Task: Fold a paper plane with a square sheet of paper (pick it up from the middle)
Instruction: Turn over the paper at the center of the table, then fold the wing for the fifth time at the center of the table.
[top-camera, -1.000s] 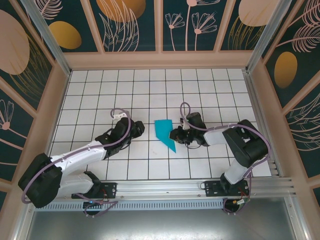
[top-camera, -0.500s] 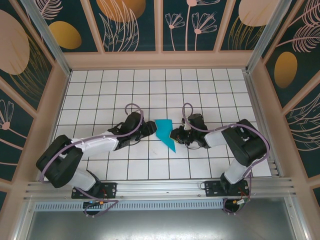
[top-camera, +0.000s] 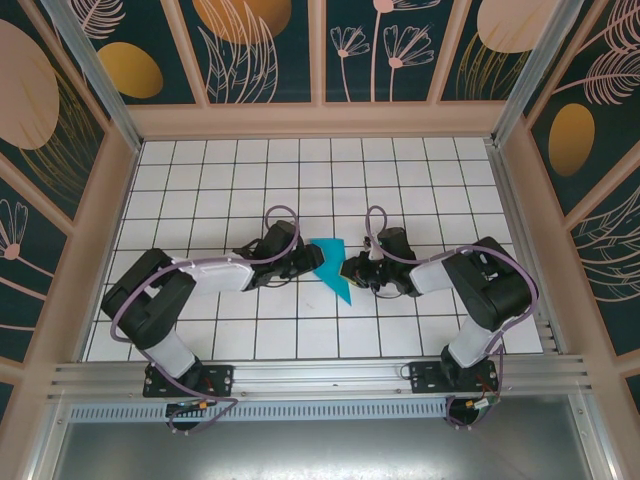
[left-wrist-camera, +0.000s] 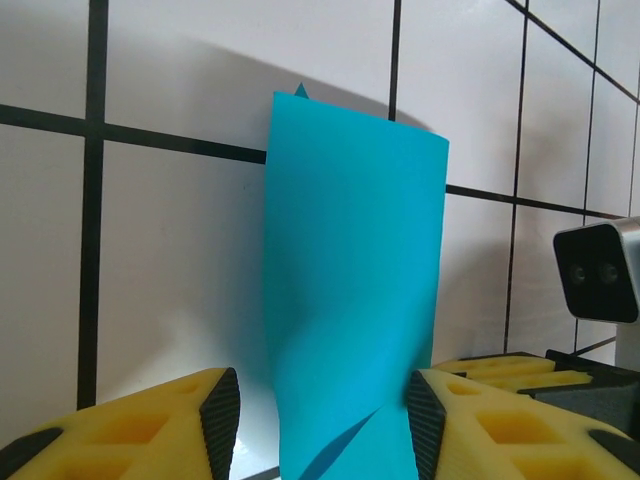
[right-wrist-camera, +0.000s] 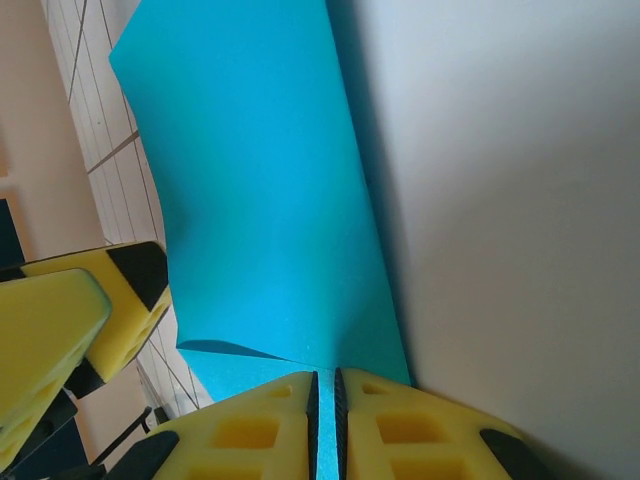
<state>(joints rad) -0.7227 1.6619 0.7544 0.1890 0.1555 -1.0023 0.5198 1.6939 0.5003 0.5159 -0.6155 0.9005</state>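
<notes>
The square sheet of paper (top-camera: 331, 264) is teal-blue and folded into a narrower pointed shape, lying mid-table with its tip toward the near side. My right gripper (top-camera: 350, 270) comes in from the right and is shut on the sheet's right edge; in the right wrist view its jaws (right-wrist-camera: 325, 420) pinch the thin paper (right-wrist-camera: 260, 200). My left gripper (top-camera: 311, 262) is at the sheet's left side. In the left wrist view it (left-wrist-camera: 320, 425) stands open and straddles the paper (left-wrist-camera: 350, 280): the right pad (left-wrist-camera: 424, 425) is at the paper's edge, the left pad (left-wrist-camera: 219, 420) is apart from it.
White tiles with black grid lines (top-camera: 300, 190) cover the table, and wooden rails and patterned walls (top-camera: 320, 120) close it in. The right arm's wrist camera (left-wrist-camera: 598, 270) shows at the right edge of the left wrist view. The left gripper's yellow fingers (right-wrist-camera: 90, 310) show in the right wrist view.
The left arm has swung right across the tiles, bringing its gripper from well left of the paper to the paper's left edge. The right gripper and the paper stayed put.
</notes>
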